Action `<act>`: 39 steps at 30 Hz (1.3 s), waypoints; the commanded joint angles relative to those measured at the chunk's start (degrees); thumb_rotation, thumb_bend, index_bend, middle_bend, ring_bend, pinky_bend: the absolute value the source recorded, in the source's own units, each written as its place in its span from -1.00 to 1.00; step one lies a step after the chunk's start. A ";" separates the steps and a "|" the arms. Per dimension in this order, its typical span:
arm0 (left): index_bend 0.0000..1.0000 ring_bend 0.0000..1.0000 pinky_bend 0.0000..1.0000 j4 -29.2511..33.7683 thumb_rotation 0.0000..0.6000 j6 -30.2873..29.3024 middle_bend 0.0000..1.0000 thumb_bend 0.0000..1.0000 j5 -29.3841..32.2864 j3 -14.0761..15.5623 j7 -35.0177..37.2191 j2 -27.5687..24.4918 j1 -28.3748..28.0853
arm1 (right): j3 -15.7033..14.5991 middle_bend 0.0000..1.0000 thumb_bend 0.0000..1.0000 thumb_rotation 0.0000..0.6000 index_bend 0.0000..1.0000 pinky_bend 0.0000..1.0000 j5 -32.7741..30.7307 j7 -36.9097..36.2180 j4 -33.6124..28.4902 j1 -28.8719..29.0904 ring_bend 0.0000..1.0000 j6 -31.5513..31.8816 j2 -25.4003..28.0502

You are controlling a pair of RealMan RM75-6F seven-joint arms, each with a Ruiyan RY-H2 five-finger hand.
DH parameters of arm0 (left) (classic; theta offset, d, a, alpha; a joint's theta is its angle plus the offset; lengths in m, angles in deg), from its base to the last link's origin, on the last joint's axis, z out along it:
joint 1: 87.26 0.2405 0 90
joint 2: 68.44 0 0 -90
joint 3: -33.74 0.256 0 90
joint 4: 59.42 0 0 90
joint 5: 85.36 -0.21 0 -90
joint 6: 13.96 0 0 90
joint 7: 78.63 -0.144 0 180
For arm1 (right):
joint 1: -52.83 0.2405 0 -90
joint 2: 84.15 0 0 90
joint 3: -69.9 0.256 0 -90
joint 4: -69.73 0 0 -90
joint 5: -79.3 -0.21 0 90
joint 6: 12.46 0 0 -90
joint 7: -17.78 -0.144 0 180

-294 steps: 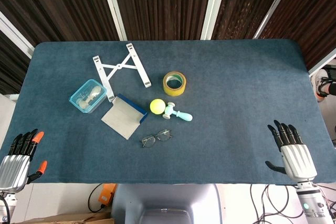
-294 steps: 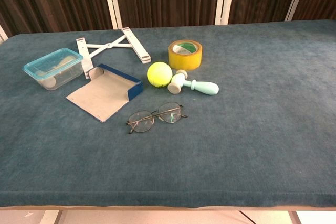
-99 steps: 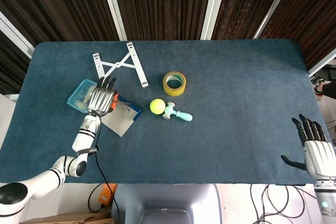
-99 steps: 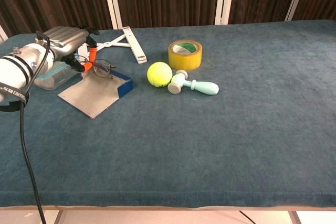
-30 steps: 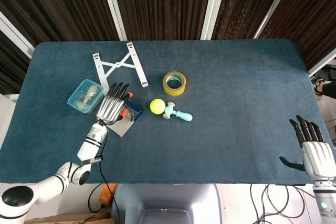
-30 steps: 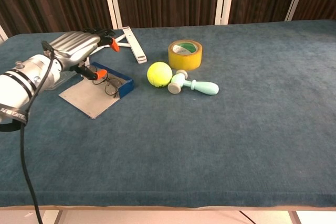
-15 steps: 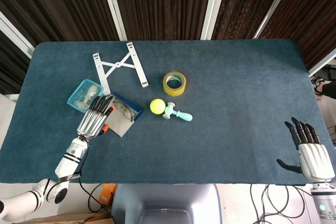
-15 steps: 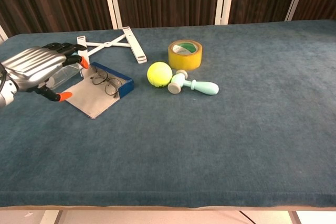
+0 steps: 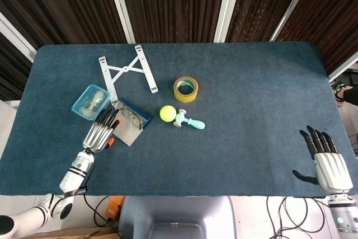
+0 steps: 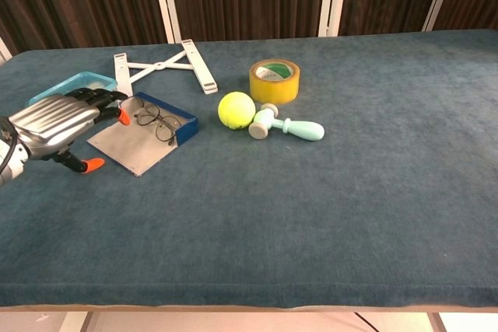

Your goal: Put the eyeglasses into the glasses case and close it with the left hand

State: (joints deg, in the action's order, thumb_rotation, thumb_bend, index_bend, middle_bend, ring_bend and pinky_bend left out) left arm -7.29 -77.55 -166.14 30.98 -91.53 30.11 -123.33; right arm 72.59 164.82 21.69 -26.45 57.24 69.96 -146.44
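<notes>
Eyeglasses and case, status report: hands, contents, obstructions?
Left hand open, empty, beside the glasses case. Right hand open, idle. Eyeglasses in case, flap still open. Nothing blocking.

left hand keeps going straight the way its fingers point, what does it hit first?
Likely the open case: the left hand points up-right along the table, fingertips by the flap's left edge, with the glasses lying in it just beyond. Hand height is unclear, so it might pass above the flap.

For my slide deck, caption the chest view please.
Eyeglasses lie in the open glasses case; the left hand hovers beside it, holding nothing.
</notes>
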 commanded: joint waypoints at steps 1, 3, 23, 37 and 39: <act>-0.51 -1.00 -0.82 -0.38 1.00 0.33 -0.97 -0.47 -0.20 0.01 0.14 0.47 0.04 | -0.02 -1.00 -0.79 1.00 -1.00 -1.00 -0.01 0.18 0.02 0.03 -1.00 -0.02 -0.11; -0.51 -1.00 -0.82 -0.57 1.00 0.34 -0.97 -0.47 -0.42 -0.01 0.16 0.72 0.07 | -0.01 -1.00 -0.79 1.00 -1.00 -1.00 -0.06 0.31 0.04 0.10 -1.00 -0.12 -0.17; -0.54 -1.00 -0.75 1.04 1.00 4.53 -0.97 -0.49 0.51 -1.40 -0.55 0.29 -1.16 | 0.15 -1.00 -0.79 1.00 -1.00 -1.00 -0.49 0.33 0.10 0.25 -1.00 -0.18 -0.28; -0.58 -1.00 -0.68 -2.84 1.00 0.90 -0.93 -0.49 1.85 -4.35 3.04 4.59 -0.46 | 0.05 -1.00 -0.79 1.00 -1.00 -1.00 -0.52 0.53 0.11 0.36 -1.00 -0.37 -0.33; -0.56 -1.00 -0.67 -3.70 1.00 0.58 -0.92 -0.49 1.82 -4.61 3.89 5.22 -0.51 | 0.05 -1.00 -0.79 1.00 -1.00 -1.00 -0.55 0.65 0.10 0.41 -1.00 -0.45 -0.38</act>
State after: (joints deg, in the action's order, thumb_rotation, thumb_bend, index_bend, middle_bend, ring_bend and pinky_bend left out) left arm -10.49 -76.61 -164.43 26.68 -88.15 34.86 -123.91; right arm 72.64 164.27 22.35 -26.34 57.65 69.52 -146.81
